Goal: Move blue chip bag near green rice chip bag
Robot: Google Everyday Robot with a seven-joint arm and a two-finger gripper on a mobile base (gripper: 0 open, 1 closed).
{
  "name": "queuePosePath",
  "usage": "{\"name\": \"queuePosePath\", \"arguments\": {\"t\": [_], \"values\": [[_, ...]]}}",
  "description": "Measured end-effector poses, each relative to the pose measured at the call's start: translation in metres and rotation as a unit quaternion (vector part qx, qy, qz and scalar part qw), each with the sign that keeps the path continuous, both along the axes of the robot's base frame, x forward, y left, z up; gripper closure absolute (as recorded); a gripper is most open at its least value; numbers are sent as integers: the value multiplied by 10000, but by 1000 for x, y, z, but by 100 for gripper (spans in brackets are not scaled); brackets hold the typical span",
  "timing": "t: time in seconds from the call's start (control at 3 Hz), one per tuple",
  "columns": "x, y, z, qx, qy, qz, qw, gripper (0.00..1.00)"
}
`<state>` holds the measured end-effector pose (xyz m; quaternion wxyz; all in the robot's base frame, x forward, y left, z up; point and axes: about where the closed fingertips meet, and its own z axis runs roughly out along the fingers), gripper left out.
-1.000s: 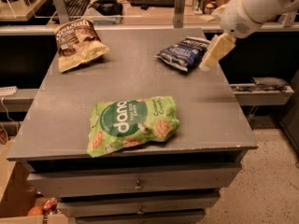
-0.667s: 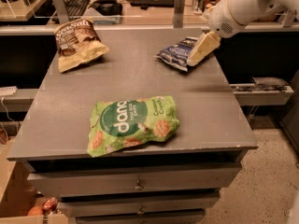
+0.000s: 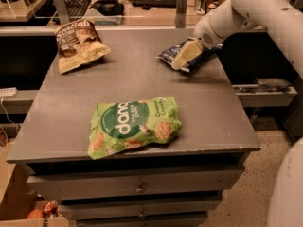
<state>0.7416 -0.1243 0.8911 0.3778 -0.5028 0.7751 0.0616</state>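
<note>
My gripper (image 3: pixel 183 59) sits low over the blue bag (image 3: pixel 165 56) at the far right of the table (image 3: pixel 213 117); I cannot tell whether it is clamped on it. The green bag (image 3: pixel 135 126) lies near the front edge, well apart. 1 brown bag (image 3: pixel 75 44) lies far left.

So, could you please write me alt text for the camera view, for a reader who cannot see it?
The robot's gripper is at the blue chip bag on the far right of a grey table. The green rice chip bag lies near the front edge, well apart from it, and a brown-and-yellow chip bag lies at the far left.
</note>
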Motion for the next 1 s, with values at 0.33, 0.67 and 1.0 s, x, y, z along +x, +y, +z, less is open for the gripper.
{"name": "queuePosePath", "arguments": {"t": [0.33,0.67,1.0], "values": [[5,2,-27,33,224,-221,9995,0],[6,4,-44,34,377,-323,9988,13],[6,4,-48,32,423,-343,9985,36]]}}
